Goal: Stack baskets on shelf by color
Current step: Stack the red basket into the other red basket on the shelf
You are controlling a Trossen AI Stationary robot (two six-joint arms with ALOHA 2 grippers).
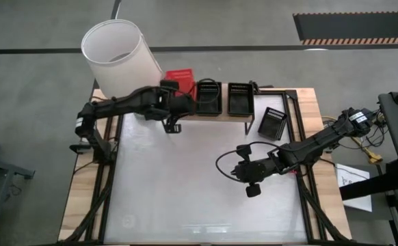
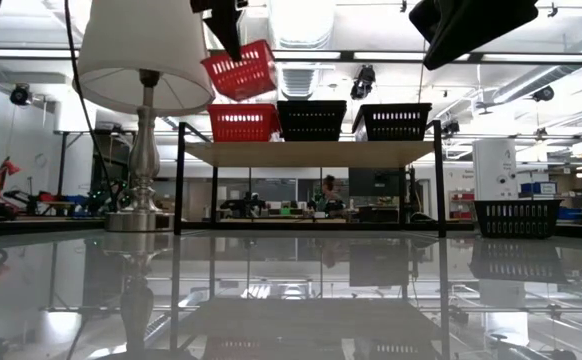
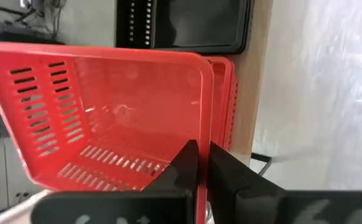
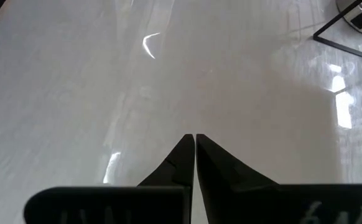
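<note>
The left gripper [image 3: 201, 163] is clamped on the rim of a red basket [image 3: 106, 106], holding it tilted in the air above the shelf's [image 2: 311, 152] left end. In the low view this held basket [image 2: 239, 70] hangs just over a second red basket [image 2: 242, 122] that sits on the shelf top. Beside that one, toward the middle of the shelf, sits a black basket [image 2: 311, 119], and a further black basket [image 2: 393, 121] sits near the right end, apart from it. From above, the left arm reaches across the back of the table to the shelf, next to a lamp [image 1: 120, 51] with a white shade at the back left corner. Another black basket [image 1: 273, 123] lies on the table just to the right of the shelf, turned at an angle. The right gripper [image 4: 194, 149] has its fingers pressed together with nothing between them and hovers over the bare glossy table [image 1: 185, 191], right of centre, well apart from the shelf.
</note>
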